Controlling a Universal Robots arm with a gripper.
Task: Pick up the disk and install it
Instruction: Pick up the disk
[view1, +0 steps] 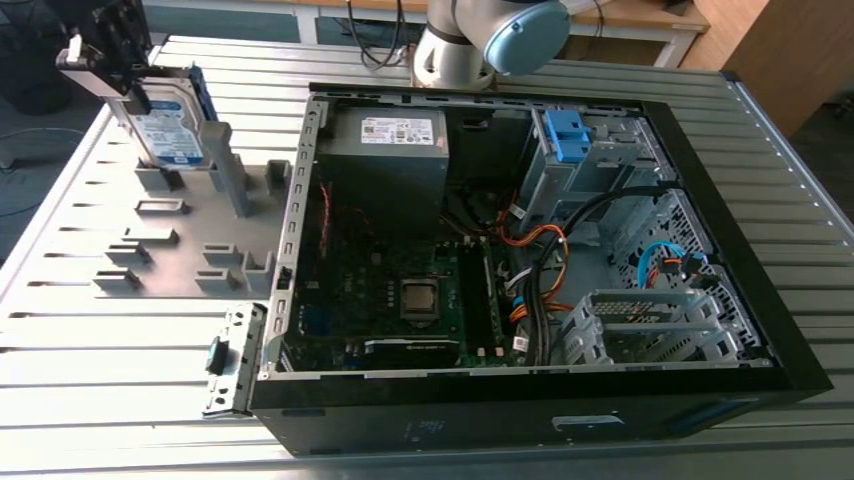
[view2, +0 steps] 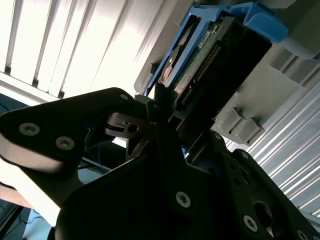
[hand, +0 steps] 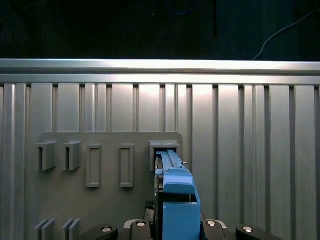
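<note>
Near: open computer case (view1: 534, 405) lies on its side, interior exposed for access. Left of it, grey holder plate (view1: 187, 235) on the slatted table (view1: 120, 340).

At the plate's far-left corner the disk (view1: 176, 128) stands on edge in a slot, top edge free for grasping. Gripper (view1: 127, 90) sits on that edge, jaws clamped against both faces.

Judgement: pick-up stage, disk not yet installed.

Far: arm base (view1: 461, 45).
</note>
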